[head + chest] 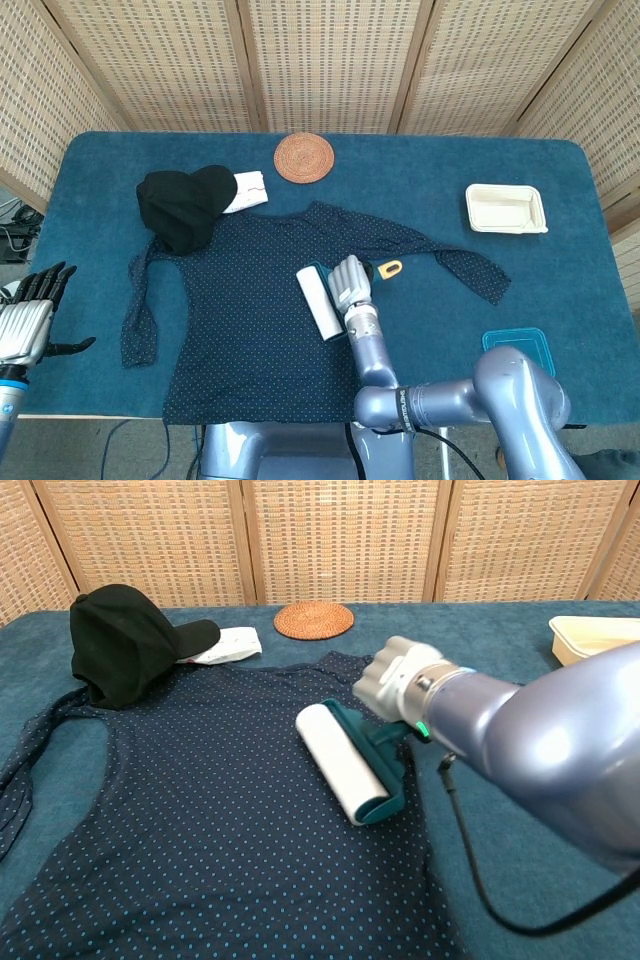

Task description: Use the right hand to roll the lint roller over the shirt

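A navy dotted shirt (pixel 250 300) (pixel 200 810) lies spread flat on the blue table. My right hand (pixel 349 283) (pixel 395 680) grips the handle of the lint roller, whose white roll (pixel 318 304) (pixel 338 761) in a teal frame rests on the shirt's right half. The yellow end of the handle (pixel 390 268) sticks out to the right of the hand. My left hand (pixel 28 318) hangs open off the table's left edge, holding nothing, and appears only in the head view.
A black cap (pixel 183 205) (pixel 125 640) lies on the shirt's left shoulder beside a white cloth (pixel 245 190). A round wicker coaster (pixel 304 157) sits at the back. A white tray (pixel 506 208) and a teal lid (pixel 519 354) lie to the right.
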`<state>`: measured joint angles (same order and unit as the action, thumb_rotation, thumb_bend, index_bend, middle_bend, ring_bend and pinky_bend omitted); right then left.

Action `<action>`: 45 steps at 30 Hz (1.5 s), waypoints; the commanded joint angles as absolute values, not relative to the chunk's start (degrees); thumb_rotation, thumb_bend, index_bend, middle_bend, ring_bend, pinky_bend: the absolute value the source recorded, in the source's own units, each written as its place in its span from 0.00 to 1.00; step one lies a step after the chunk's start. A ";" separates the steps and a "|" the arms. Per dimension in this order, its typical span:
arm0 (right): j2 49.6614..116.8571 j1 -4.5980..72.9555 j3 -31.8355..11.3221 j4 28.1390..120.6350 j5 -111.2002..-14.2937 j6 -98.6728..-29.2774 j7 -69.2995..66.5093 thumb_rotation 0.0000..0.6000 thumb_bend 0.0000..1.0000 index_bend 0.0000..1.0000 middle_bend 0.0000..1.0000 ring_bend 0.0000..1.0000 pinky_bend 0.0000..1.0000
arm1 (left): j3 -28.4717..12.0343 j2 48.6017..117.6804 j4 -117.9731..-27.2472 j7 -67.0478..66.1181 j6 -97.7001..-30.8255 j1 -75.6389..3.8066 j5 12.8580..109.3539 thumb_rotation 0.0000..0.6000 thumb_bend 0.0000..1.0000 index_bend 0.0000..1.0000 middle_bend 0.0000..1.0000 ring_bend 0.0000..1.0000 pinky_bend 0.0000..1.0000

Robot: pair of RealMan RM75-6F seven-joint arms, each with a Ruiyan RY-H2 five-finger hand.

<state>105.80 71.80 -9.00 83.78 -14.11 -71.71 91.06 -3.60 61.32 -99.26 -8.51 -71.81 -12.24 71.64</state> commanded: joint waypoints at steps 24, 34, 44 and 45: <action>101.18 67.31 -7.57 82.66 -12.68 -74.27 88.94 1.00 0.86 0.72 1.00 1.00 1.00 | -3.42 61.57 -99.06 -8.63 -71.86 -12.31 71.91 1.00 0.00 0.00 0.00 0.00 0.00; 97.49 64.22 -8.46 85.12 -14.05 -73.79 84.29 1.00 0.12 0.01 1.00 1.00 1.00 | -3.14 61.38 -99.63 -8.54 -72.40 -12.03 72.56 1.00 0.00 0.00 0.00 0.00 0.00; 85.80 56.59 -5.97 97.47 -30.75 -76.87 68.30 1.00 0.00 0.00 0.99 1.00 1.00 | -2.80 60.74 -99.78 -6.61 -73.27 -11.51 74.43 1.00 0.00 0.00 0.00 0.00 0.00; 84.25 55.32 -5.14 98.06 -34.12 -77.17 65.51 1.00 0.00 0.00 0.97 1.00 1.00 | -2.74 60.75 -99.75 -6.48 -73.42 -11.45 74.72 1.00 0.00 0.00 0.00 0.00 0.00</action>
<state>88.75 58.81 -7.03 94.89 -27.01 -75.92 71.79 -2.79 60.76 -99.76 -6.59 -73.32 -11.50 74.58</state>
